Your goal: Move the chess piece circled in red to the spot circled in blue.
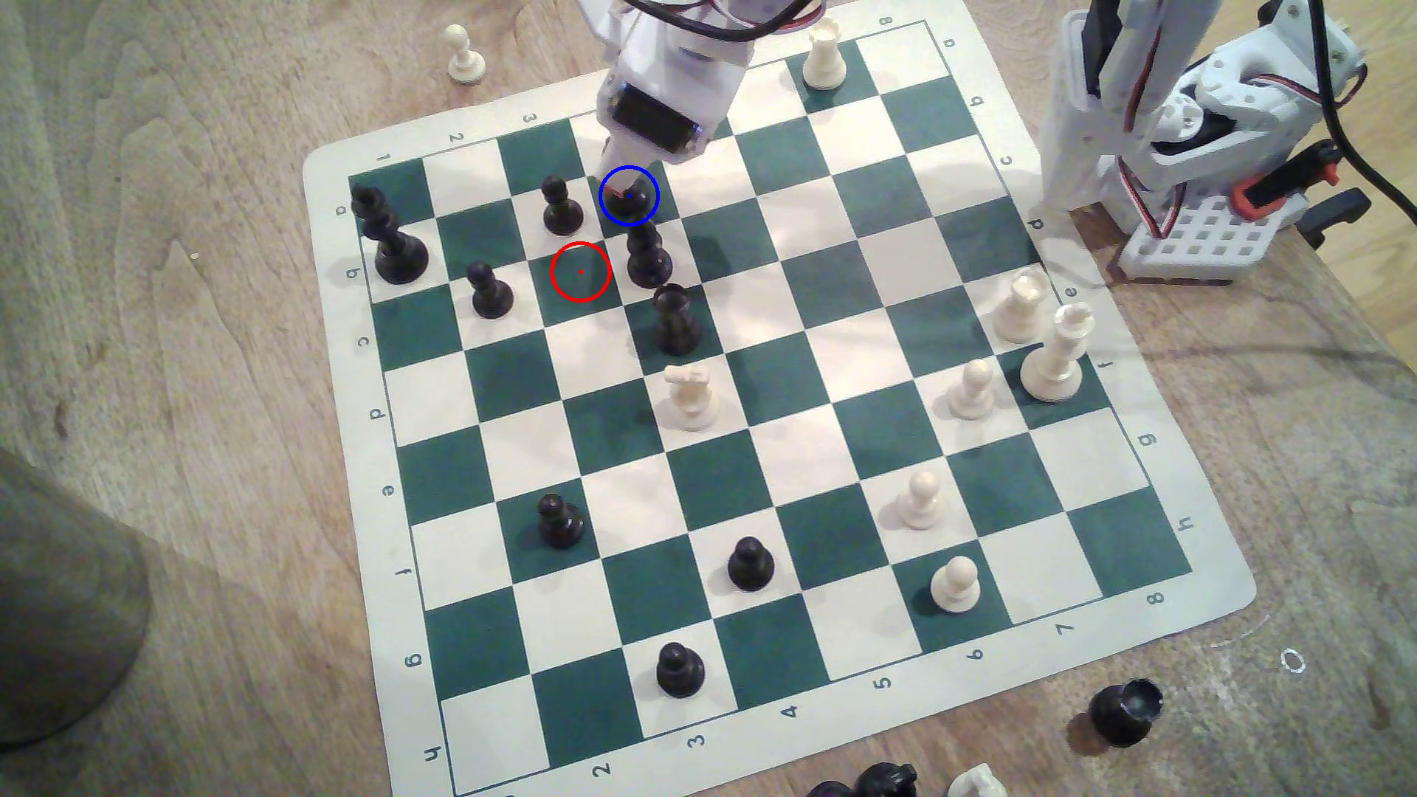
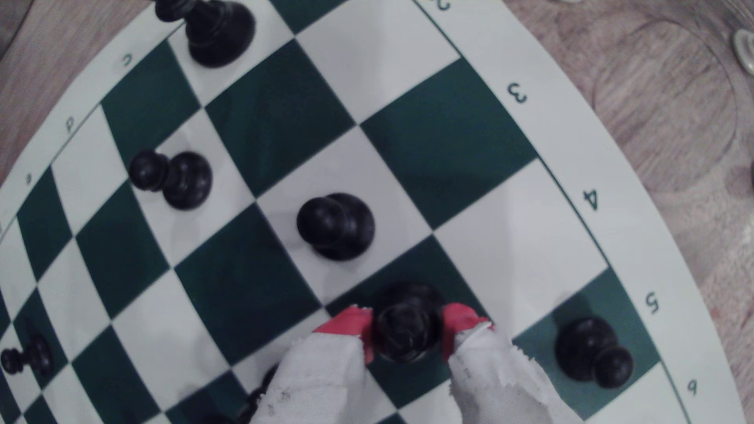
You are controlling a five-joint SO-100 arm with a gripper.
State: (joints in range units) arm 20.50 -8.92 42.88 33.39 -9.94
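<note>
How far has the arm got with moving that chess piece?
Nearly finished. The red-ringed green square stands bare, and the glossy black bishop sits on the blue-ringed green square. The red-tipped gripper clasps it. Left: open the fingers and lift away.

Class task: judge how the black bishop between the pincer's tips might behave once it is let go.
The bishop looks glossy, so probably slippery against the pincer tips. Tall and slim on a small round base, it may tip if nudged. Toppled, it would likely roll towards the nearby pawn.
</note>
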